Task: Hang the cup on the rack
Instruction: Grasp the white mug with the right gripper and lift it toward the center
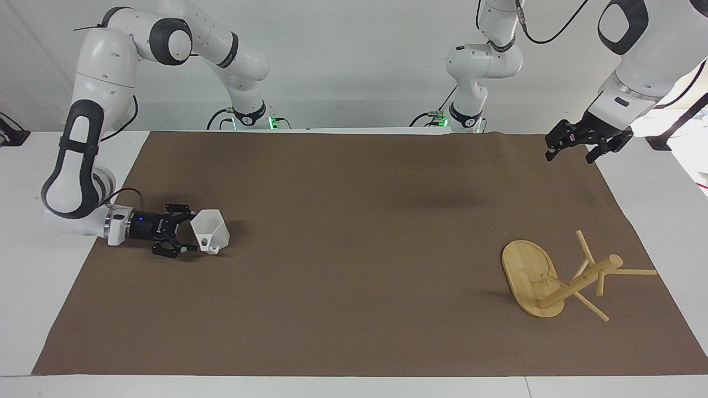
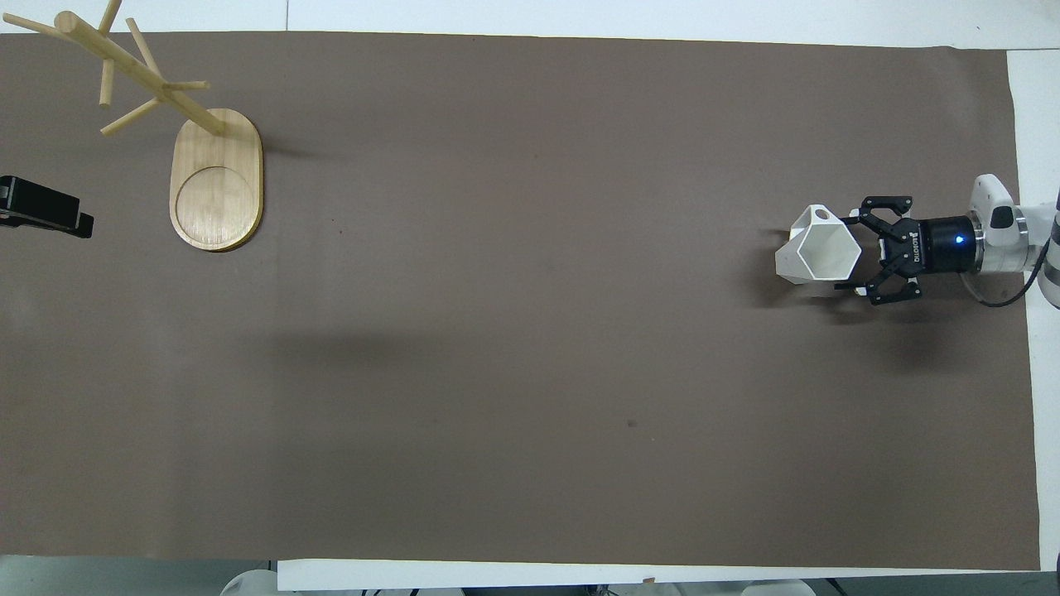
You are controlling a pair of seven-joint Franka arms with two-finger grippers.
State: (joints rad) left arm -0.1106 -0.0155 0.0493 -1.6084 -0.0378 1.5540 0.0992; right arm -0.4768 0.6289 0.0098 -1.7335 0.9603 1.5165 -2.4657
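Your right gripper (image 1: 187, 236) was low over the brown mat (image 1: 354, 309) at the right arm's end of the table, lying nearly horizontal with its fingers spread wide. The fingertips (image 2: 851, 221) sat on either side of the rim of the small white faceted cup (image 1: 210, 231), just beside it; no grip closed on the cup, and contact couldn't be confirmed from either view.

The cup stood upright on the mat, hexagonal mouth up, tapering to a narrow base. Its boxy handle with a round hole (image 2: 821, 215) was on the side farther from the robots.

The light bamboo mug rack (image 1: 553, 279) stood on the mat at the left arm's end of the table, well apart from the cup and a little farther from the robots than it. Oval base flat on the mat, round post rising near one end of it, thin pegs (image 2: 132, 116) sticking out to several sides. Nothing hung on it.

Your left gripper (image 1: 586, 145) waited in the air over the mat's edge at the left arm's end, nearer the robots' side than the rack. Its fingers were parted and held nothing. In the overhead view only a black part of it (image 2: 45, 211) showed at the frame edge, beside the rack base
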